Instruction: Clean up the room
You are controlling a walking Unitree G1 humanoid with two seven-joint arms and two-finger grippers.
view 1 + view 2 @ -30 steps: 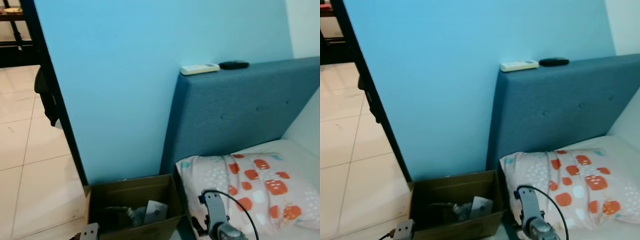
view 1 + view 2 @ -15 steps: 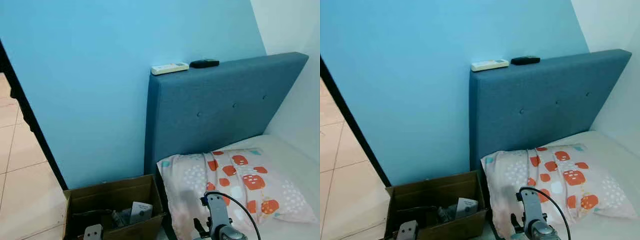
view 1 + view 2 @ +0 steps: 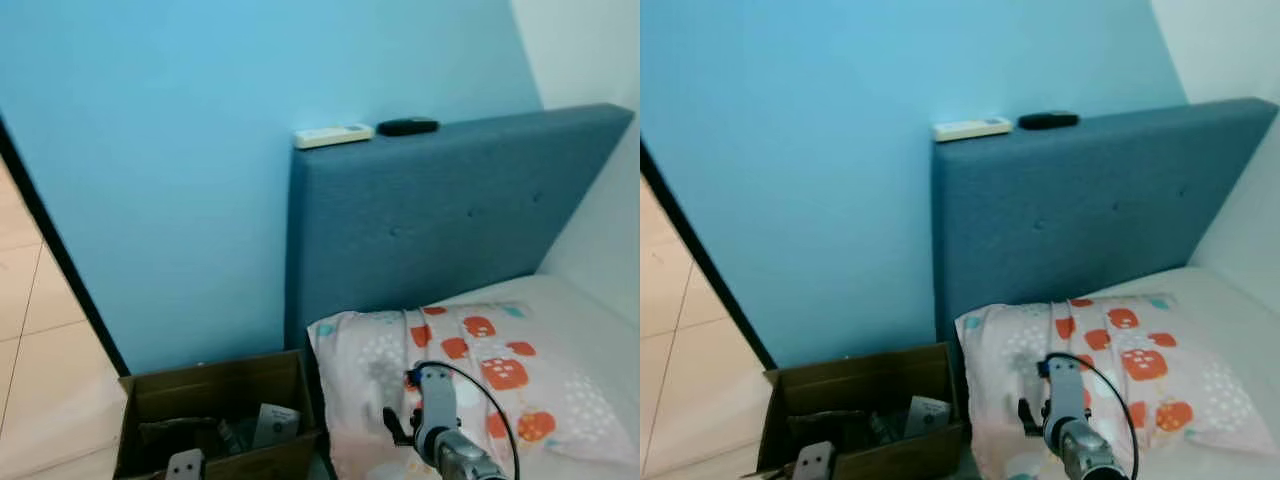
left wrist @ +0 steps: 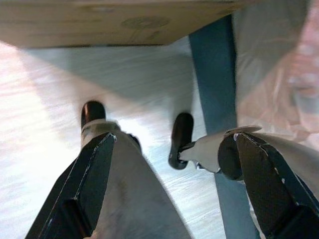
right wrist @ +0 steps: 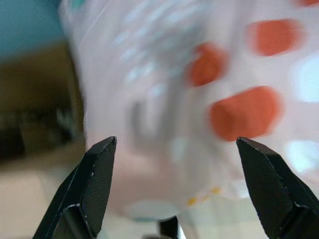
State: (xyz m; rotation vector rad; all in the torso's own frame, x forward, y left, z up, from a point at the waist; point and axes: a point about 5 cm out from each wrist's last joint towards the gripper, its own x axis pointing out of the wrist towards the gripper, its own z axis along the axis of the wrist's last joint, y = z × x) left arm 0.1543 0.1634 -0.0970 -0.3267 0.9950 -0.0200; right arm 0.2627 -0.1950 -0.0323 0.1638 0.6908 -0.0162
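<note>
my right gripper (image 5: 174,189) hung with its fingers spread wide, just in front of the soft pillow (image 3: 470,370), pale with orange blotches, lying on the bed. my left gripper (image 4: 169,189) was also spread, low over the pale floor (image 4: 45,99). beside the bed sat an open cardboard box (image 3: 215,385) holding a white card and dark clutter. further back, two remotes, one white (image 3: 333,135) and one black (image 3: 407,126), rested on the blue fabric headboard (image 3: 440,220).
</note>
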